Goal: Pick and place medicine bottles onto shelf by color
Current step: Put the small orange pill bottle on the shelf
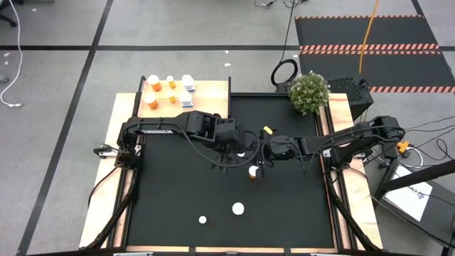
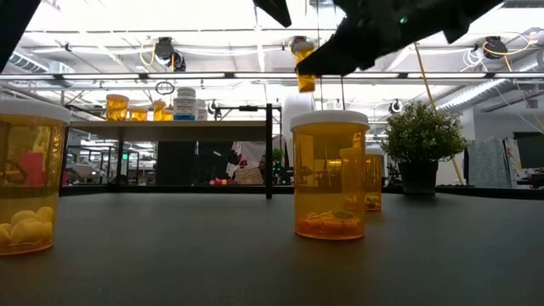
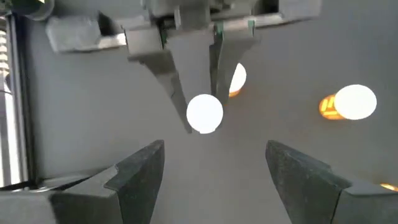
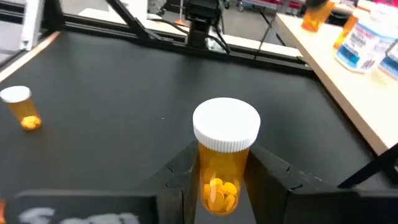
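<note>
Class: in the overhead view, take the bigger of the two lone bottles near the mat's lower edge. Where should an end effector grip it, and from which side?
Probably from straight above, fingers closing on the body just under the cap. The bottle stands upright and round, so any finger direction suits. Its neighbour stands apart on the mat.

Right gripper [image 4: 222, 177] clamps an orange bottle [image 4: 222, 162]; another bottle [image 4: 22, 107] stands apart on the mat [image 4: 124, 81]
</note>
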You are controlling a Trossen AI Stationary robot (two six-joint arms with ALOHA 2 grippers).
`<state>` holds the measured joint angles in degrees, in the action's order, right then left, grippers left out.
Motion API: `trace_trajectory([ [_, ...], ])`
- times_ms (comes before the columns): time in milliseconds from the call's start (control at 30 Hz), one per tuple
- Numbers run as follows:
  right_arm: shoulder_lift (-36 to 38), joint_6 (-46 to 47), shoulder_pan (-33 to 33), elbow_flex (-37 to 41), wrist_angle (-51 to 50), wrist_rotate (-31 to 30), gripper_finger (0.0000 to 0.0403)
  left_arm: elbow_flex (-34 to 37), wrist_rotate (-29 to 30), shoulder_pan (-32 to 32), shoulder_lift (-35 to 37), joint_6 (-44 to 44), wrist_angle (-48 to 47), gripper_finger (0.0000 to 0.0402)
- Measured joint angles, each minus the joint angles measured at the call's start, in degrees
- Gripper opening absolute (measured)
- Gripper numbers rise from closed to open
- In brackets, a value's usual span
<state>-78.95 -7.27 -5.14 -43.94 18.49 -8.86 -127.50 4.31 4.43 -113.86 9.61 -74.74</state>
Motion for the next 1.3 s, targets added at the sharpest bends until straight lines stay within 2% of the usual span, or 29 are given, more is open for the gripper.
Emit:
trace_trajectory([
  [200, -1.84, 0.77, 1.17, 0.08, 0.85, 3.24, 0.0102, 0.0, 0.65, 1.43, 0.0, 3.84, -0.26, 0.0282],
  [267, -1.79, 0.76, 1.17, 0.09, 1.17, 3.18, 0.0102, 0.45, 2.47, 1.76, 0.02, 3.64, 0.14, 0.0282],
  [367, -1.8, 0.75, 1.19, 0.09, 1.26, 3.16, 0.0102, 2.47, 4.66, 1.51, 0.02, 2.59, 0.6, 0.0282],
  [633, -1.78, 2.03, 1.19, 0.07, 3.46, 3.98, 0.0102, 8.79, 4.79, 1.75, 0.0, 2.29, 5.29, 0.0282],
  [1300, -3.17, 1.64, 1.17, 0.07, 6.64, 4.56, 0.0102, 8.89, 4.58, 0.7, 0.0, -0.74, 8.12, 0.0282],
])
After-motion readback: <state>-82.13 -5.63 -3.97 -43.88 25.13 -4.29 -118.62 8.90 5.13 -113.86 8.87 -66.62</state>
